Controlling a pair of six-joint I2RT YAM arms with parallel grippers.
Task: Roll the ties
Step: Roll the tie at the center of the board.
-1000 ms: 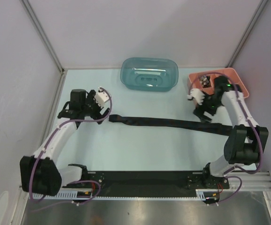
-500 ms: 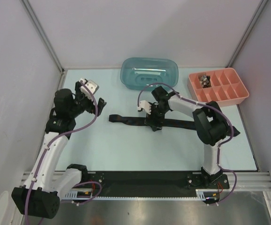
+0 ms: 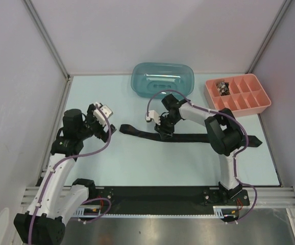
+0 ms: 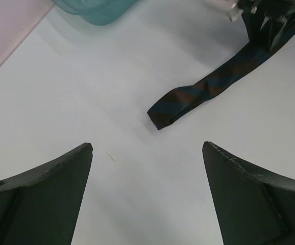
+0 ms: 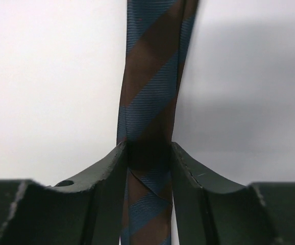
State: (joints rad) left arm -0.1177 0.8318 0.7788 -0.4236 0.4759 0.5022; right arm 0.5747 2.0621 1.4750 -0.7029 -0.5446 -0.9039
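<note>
One tie (image 3: 198,137) lies flat across the table from left to right, dark from above. In the wrist views it shows blue and brown diagonal stripes (image 5: 152,76). My right gripper (image 3: 164,129) is down on its left part, and both fingers press against the tie's two edges, so the right gripper (image 5: 147,149) is shut on it. My left gripper (image 3: 108,124) stands open a short way left of the tie's folded left end (image 4: 163,116). Only bare table shows between the left gripper's fingers (image 4: 147,148).
A teal plastic bin (image 3: 163,81) sits at the back middle of the table. A pink compartment tray (image 3: 249,99) stands at the back right, with small items in one corner cell. Grey walls close in the table on the left, back and right.
My right arm swung from the tie's right part to its left part and closed on it. My left gripper drew back a little from the tie's left end.
</note>
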